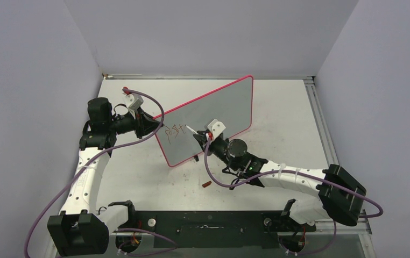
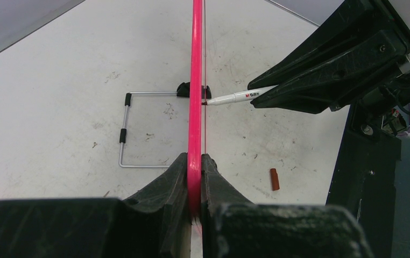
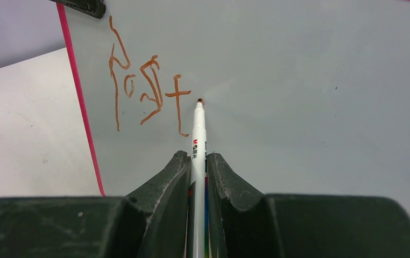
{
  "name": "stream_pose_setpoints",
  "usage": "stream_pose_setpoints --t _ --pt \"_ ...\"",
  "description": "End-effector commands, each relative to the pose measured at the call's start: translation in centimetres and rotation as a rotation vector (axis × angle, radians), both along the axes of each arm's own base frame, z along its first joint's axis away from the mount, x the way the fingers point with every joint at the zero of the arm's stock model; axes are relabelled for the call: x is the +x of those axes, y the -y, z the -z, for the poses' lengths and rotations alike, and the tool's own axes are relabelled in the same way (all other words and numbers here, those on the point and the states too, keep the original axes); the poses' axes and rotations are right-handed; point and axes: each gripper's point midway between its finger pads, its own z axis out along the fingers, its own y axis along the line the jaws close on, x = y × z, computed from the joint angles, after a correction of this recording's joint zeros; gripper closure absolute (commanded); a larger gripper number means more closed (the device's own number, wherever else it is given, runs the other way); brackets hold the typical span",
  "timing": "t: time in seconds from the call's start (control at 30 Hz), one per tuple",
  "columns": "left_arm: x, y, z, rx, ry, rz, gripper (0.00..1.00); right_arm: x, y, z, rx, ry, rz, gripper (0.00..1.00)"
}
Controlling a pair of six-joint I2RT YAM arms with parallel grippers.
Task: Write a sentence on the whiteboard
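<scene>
The whiteboard (image 1: 213, 115) stands upright on its long edge in the middle of the desk (image 1: 283, 123). It is set at a slant, with its pale grey face turned towards the arms and a red-pink rim all round. The sentence (image 3: 143, 97) is so far only a few dark-red strokes near the board's left end.

A white marker (image 3: 198, 131) points straight at the board, its tip touching the face just right of the last stroke. The right fingers (image 3: 183, 164) are closed tight on the marker's barrel. The left fingers (image 2: 182, 164) are clamped on the rim at the board's left end, one on each face.

A black foot (image 2: 184, 88) grips the board's bottom rim. From it a thin wire stand (image 2: 125, 129) lies flat on the desk behind the board. In front of the board, a small red-brown piece (image 1: 206, 185) lies alone on the desk.

The desk is white and scuffed, with faint dark specks and smudges on both sides of the board. A metal rail (image 1: 318, 118) runs along the desk's edge to the right of the board. Plain lilac-grey walls (image 1: 208, 32) close in behind the board and on either side. A black plate (image 1: 208, 221) in front of the board carries the arm bases.
</scene>
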Motion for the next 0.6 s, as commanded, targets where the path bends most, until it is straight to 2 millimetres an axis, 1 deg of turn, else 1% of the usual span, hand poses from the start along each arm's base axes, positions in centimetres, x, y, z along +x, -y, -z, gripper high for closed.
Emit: stream_pose_setpoints --t 0.0,0.33,0.57 --pt "0.0 -0.3 0.5 0.018 -0.024 -0.004 1.00 0.5 -0.7 -2.8 0.072 0.050 0.011 0.95" --pt "-0.1 -0.2 0.5 0.016 -0.024 -0.002 1.00 0.9 -0.6 -2.4 0.069 0.041 0.031 0.95" --pt "-0.2 -0.2 0.5 0.017 -0.022 -0.002 1.00 1.3 -0.5 -1.4 0.050 0.028 0.057 0.95"
